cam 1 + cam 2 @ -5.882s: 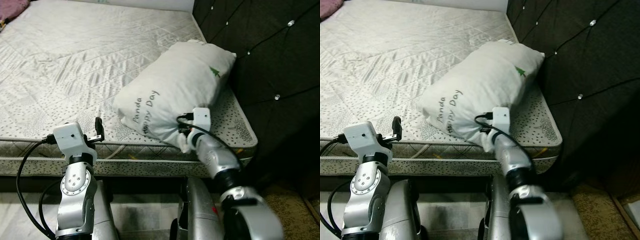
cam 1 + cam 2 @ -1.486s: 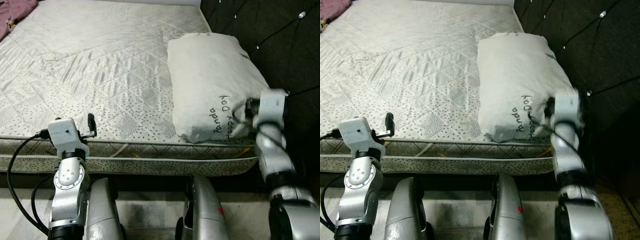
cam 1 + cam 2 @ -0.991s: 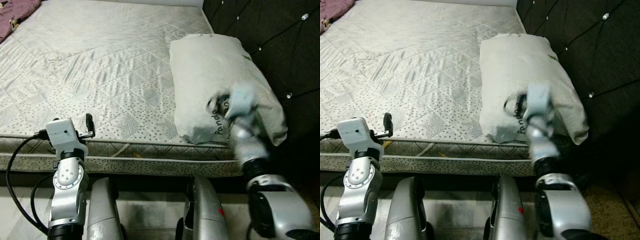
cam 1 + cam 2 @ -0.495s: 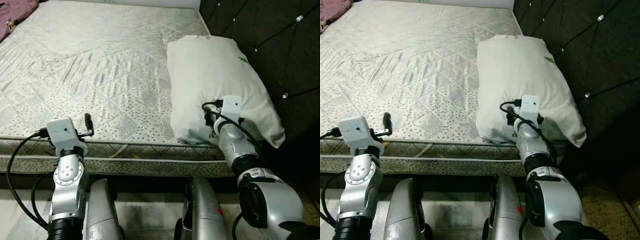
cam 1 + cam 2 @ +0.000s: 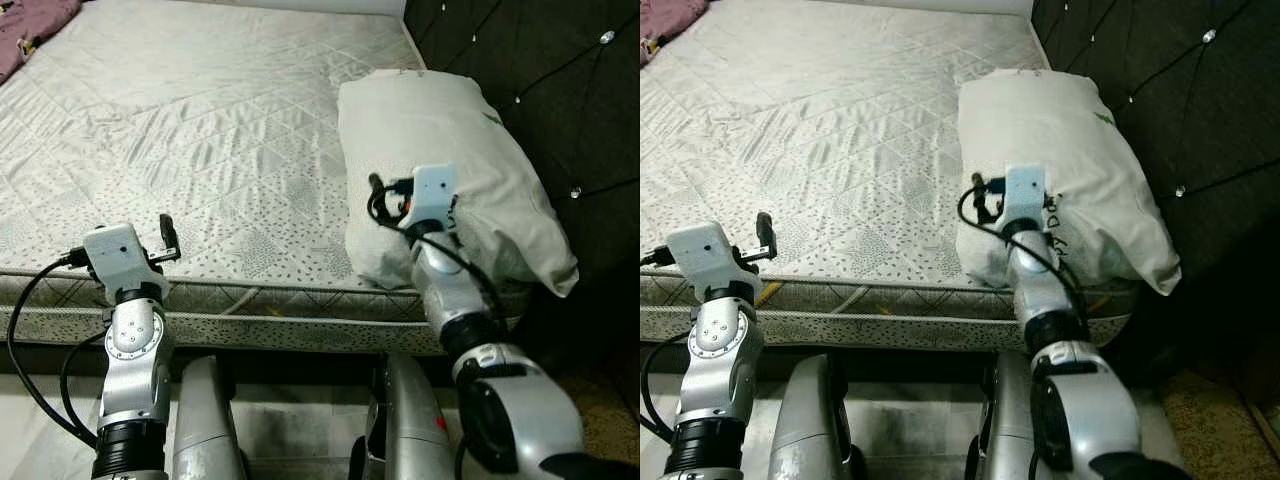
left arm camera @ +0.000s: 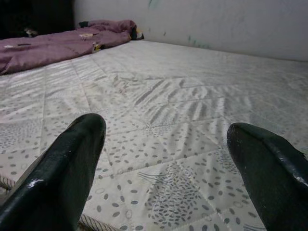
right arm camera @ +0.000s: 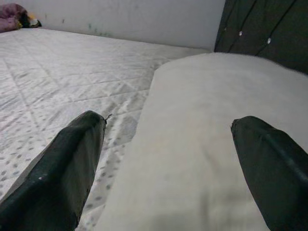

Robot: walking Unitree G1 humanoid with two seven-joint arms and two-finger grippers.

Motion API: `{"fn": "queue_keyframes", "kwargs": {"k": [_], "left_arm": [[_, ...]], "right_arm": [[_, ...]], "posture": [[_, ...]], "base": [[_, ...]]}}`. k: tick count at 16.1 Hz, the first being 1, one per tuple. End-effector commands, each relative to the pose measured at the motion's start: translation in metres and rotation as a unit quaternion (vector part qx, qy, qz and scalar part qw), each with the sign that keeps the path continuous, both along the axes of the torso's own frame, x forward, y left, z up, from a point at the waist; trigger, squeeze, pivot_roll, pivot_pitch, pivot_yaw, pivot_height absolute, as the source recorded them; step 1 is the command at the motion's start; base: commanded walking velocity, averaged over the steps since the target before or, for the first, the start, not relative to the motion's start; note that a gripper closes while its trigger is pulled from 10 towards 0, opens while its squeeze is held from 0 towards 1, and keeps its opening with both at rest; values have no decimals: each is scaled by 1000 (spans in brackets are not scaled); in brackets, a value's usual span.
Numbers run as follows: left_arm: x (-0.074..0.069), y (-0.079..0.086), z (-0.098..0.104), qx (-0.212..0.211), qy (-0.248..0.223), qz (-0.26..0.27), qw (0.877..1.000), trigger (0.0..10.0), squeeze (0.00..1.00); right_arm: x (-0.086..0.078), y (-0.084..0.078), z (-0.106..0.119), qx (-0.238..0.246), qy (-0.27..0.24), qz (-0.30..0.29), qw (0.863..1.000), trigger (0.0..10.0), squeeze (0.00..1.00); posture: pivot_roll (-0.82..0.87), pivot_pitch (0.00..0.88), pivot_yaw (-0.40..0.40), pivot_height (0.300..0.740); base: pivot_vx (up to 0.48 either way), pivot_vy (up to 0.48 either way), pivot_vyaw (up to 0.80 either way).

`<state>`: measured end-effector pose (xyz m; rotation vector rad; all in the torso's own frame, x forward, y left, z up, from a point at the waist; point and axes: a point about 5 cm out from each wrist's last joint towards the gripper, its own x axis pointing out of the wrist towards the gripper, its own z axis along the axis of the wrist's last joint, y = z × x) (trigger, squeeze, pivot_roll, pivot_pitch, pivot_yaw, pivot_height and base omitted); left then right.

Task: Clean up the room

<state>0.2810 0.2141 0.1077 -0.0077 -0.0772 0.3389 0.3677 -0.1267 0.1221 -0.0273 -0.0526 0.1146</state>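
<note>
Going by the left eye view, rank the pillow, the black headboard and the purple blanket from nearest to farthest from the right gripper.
1. The pillow: directly at the right gripper, whose open fingers straddle its near end.
2. The black headboard: just beyond the pillow, on the robot's right.
3. The purple blanket: farthest, at the mattress's far left corner.

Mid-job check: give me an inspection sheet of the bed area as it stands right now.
Surface: bare quilted mattress, speckled border along the near edge.
Job's things: white pillow lies along the headboard side, its near corner overhanging the mattress edge.
Clutter: purple bedding at the far corner.
Grippers: right gripper open, fingers spread over the pillow's near end; left gripper open, over the mattress's near edge.
Cables: black cables loop at both wrists.
Surroundings: dark tufted headboard; pale wall beyond the bed.
</note>
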Motion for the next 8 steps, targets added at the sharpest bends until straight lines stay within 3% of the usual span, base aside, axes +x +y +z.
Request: {"fn": "queue_keyframes", "kwargs": {"k": [1, 8], "left_arm": [[2, 1, 2, 1, -5, 5, 1000, 10000, 0], [2, 4, -5, 3, 3, 13, 1000, 10000, 0]], "right_arm": [[0, 0, 5, 3, -16, 1, 1000, 10000, 0], [-5, -3, -3, 4, -11, -12, 1000, 10000, 0]], "posture": [[85, 0, -37, 542], [74, 0, -15, 601]], "base": [[0, 0, 0], [0, 0, 0]]}}
